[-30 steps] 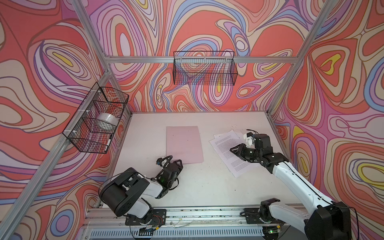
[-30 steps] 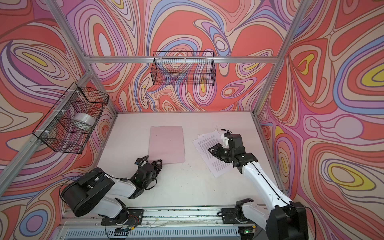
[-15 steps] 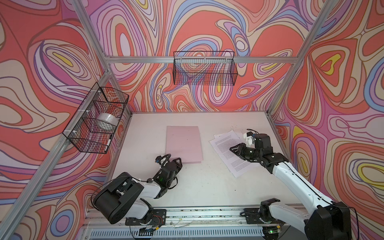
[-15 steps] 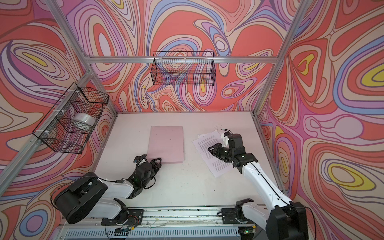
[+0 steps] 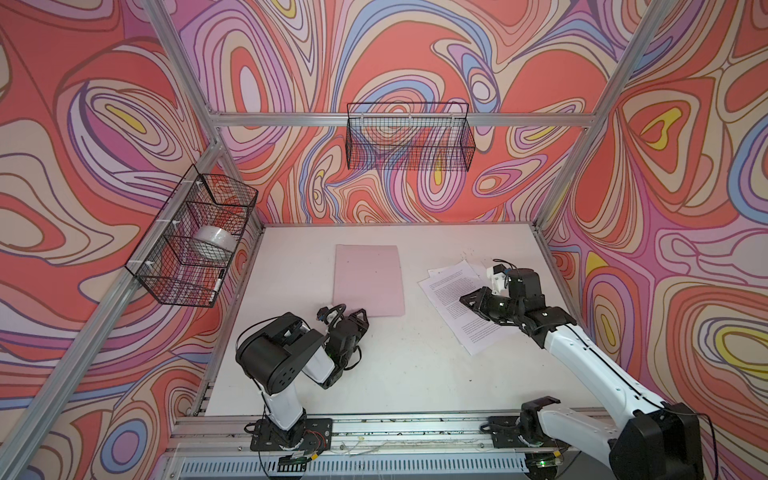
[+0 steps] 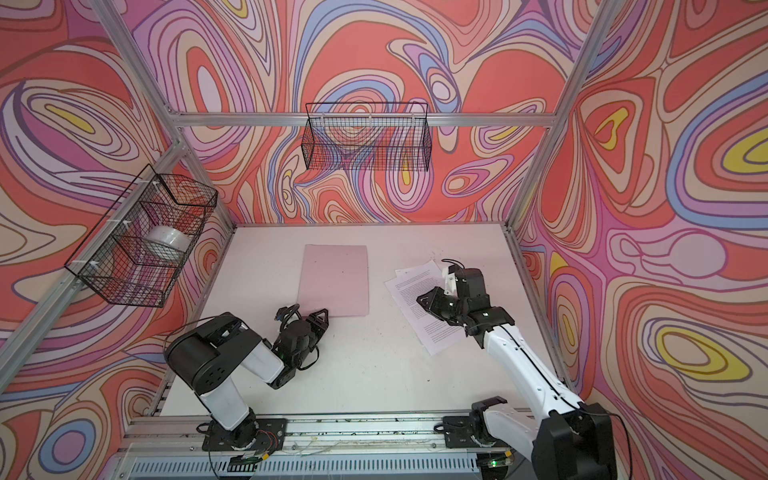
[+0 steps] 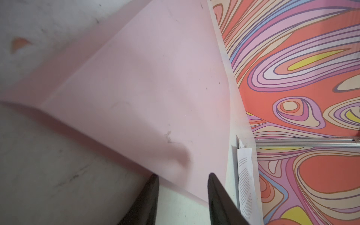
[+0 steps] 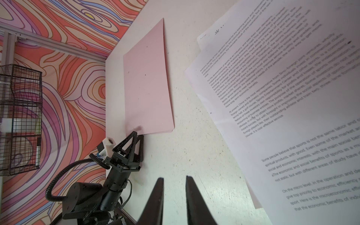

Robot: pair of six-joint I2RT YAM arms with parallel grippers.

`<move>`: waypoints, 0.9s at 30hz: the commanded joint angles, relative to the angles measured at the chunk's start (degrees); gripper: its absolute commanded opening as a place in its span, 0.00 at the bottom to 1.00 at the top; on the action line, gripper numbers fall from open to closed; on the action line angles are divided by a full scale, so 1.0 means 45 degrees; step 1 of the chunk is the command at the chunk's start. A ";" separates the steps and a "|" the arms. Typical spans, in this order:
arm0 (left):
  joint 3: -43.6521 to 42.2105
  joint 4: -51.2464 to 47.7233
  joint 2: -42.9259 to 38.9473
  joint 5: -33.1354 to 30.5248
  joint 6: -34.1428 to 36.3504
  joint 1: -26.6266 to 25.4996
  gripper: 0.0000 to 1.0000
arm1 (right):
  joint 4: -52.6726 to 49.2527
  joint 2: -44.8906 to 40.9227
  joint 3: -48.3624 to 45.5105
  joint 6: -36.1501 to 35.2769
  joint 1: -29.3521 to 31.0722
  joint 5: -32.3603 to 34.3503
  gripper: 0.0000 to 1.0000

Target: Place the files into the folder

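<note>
The folder [image 5: 368, 280] lies shut and flat on the table [image 5: 415, 374]. The papers [image 5: 478, 332] lie fanned in a loose stack well to the right of the folder, and none are inside it.

The left gripper [image 5: 360, 312] sits low at the folder's near left corner. In the left wrist view its 2 fingers [image 7: 152, 194] are spread, with the folder's near edge lying between them and nothing pinched. The cover bows up a little there. The right gripper [image 5: 466, 300] hovers over the papers on the side facing the folder, its fingers a narrow gap apart and empty.

The step in hand looks like opening the cover. To do it well, slide 1 finger under the top leaf only and leave the bottom leaf on the table, then close gently and swing the cover over in an arc. Catching both leaves would probably drag the whole folder instead. I cannot tell which long edge is the spine, so a small test lift is wise before committing. The right gripper is best held off the folder until the cover lies fully open. The thin sheets will likely need lifting from an edge.
</note>
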 commanded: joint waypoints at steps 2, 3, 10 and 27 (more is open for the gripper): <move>-0.0085 -0.0625 -0.0038 -0.0372 0.0238 0.0184 0.36 | 0.0299 0.0120 -0.0204 -0.0033 0.0188 0.0273 0.16; -0.0047 -0.0838 -0.0174 -0.0397 0.0319 0.0215 0.32 | 0.0336 0.0171 -0.0216 -0.0057 0.0210 0.0274 0.16; 0.0336 -0.2110 -0.1267 -0.0468 0.1238 0.0534 0.19 | 0.1468 0.1577 -0.0247 -0.0089 0.1518 0.0577 0.06; 0.1071 -0.2937 -0.2010 0.0220 0.1520 0.0957 0.20 | 0.4885 0.6687 0.1556 0.0093 0.2927 0.0259 0.31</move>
